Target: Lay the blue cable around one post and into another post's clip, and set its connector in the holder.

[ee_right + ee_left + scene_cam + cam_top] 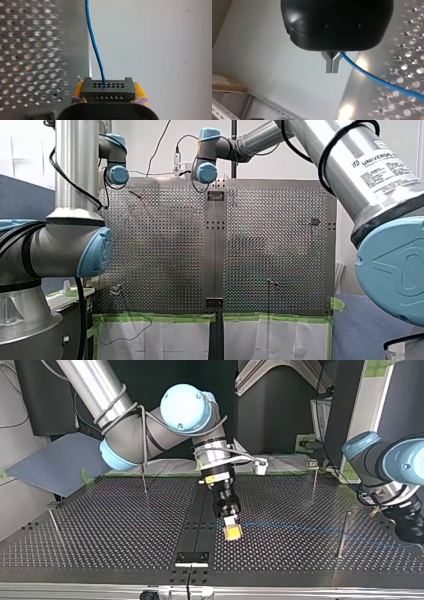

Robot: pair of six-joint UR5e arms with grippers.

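Observation:
In the right wrist view my right gripper (108,95) is shut on a black connector block (107,88), held between its yellow pads (139,93). The blue cable (95,42) runs out of the block and across to my other gripper. My left gripper (331,65) has its metal fingers pressed together on the same cable (374,78), which leaves them sideways over the perforated plate. In the top view my right gripper (232,531) hangs high over the table's middle. My left gripper (407,532) is at that view's right edge, and the cable (300,528) is stretched faintly between them.
Thin upright posts stand on the plate in the top view: one (145,478) behind my right arm, one (314,481) at the back right, one (343,534) near my left gripper, one (55,526) at the left. A small black holder plate (191,558) sits at the front centre.

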